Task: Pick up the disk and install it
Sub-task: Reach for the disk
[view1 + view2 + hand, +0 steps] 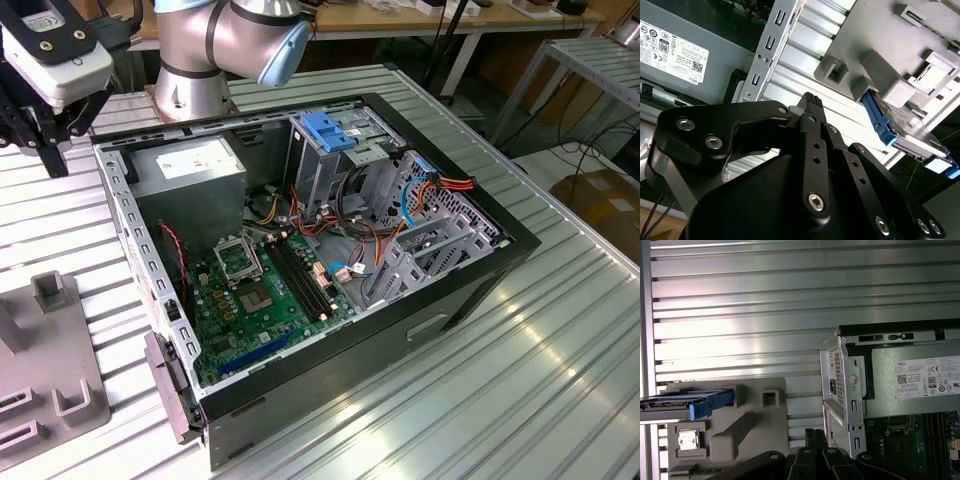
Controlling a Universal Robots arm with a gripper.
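Blue plastic catches my eye first: that's the blue rail (712, 401) wrapped around the disk (675, 402), which looks to be parked on its edge in a slot of the grey fixture plate (755, 435), out on the ribbed aluminium tabletop (740, 305) just beside the open computer case (450, 320). My gripper (809, 102) hangs above the strip of tabletop between the fixture and the case wall, near the corner with the power supply (920, 375). Its fingers are pressed together with nothing between them, well apart from the disk. Now, how this thing should handle: I judge it stiff and dense, a metal-bodied drive with real weight for its size, so it won't flex, but it will pull on a weak pinch. The flat faces look smooth, so I expect some slip if I catch it off-centre. It's also shock-sensitive, I'd say, so no knocks against the fixture blocks. The rail is thin plastic and likely springy; I'd stay off its end. My pick would be across the two broad faces, near the middle of the exposed edge, squarely and firmly.
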